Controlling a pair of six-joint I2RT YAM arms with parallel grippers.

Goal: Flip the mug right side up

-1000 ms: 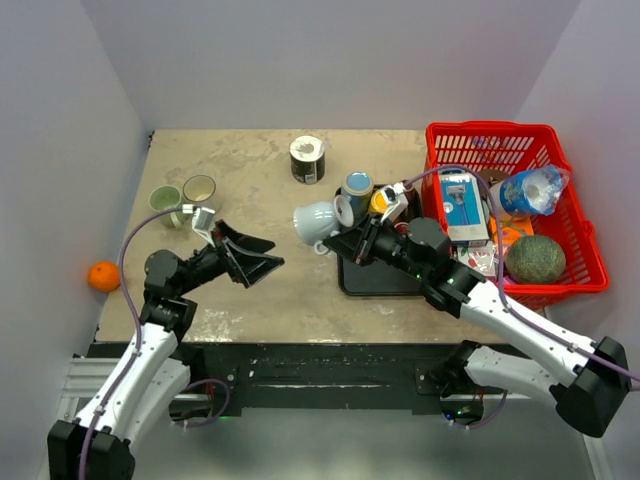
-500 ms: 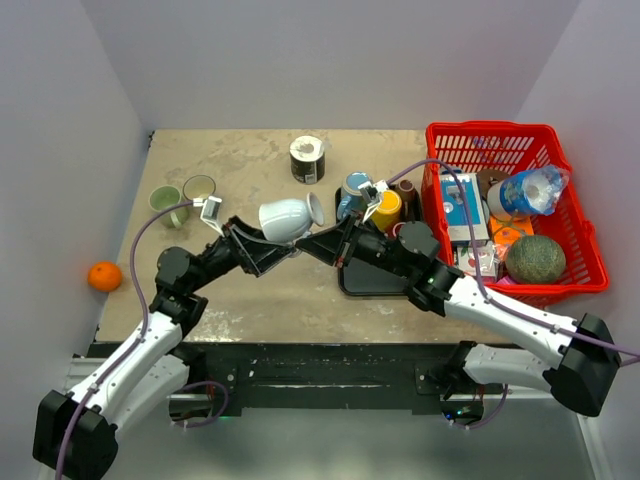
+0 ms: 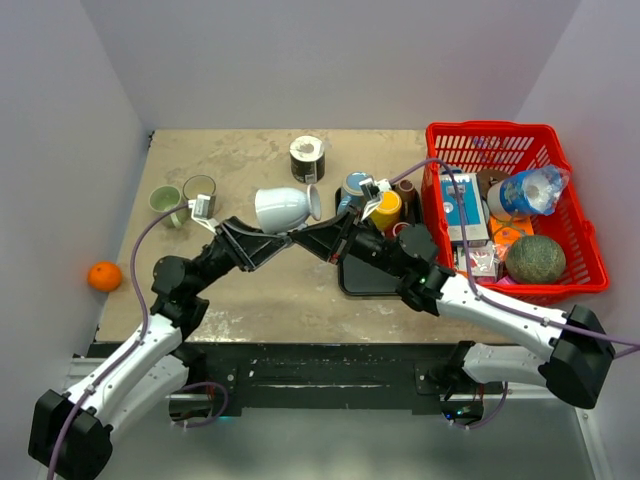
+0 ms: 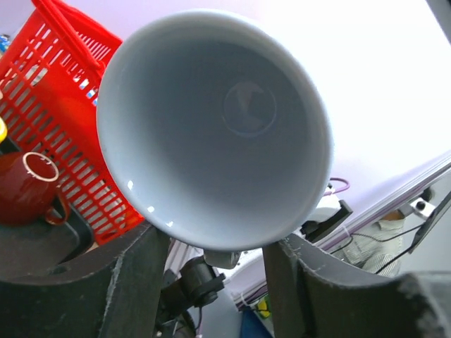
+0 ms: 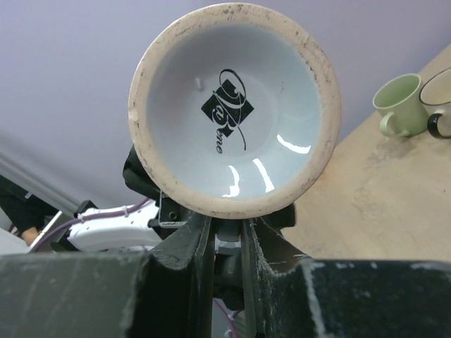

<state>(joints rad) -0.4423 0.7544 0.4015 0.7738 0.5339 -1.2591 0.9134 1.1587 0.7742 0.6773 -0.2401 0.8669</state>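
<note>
Mug (image 3: 283, 207) in the air on its side, above the middle of the table (image 3: 250, 290), between both grippers.

The mouth faces the left arm and the foot faces the right arm. The right gripper (image 3: 303, 236) is clamped on the handle, a narrow pinch. The left gripper (image 3: 268, 243) has its jaws part-way in on either side of the handle; contact cannot be told. Judged risks:
- If the right jaws let go before the left jaws bear on the handle, the mug falls to the table.
- The handle is glazed, so it may slide out of the left jaws once the mug is tipped upright.
- The thin hold on the handle may let the mug pivot.
- If both arms pull at once, the mug may be wrenched free.
</note>
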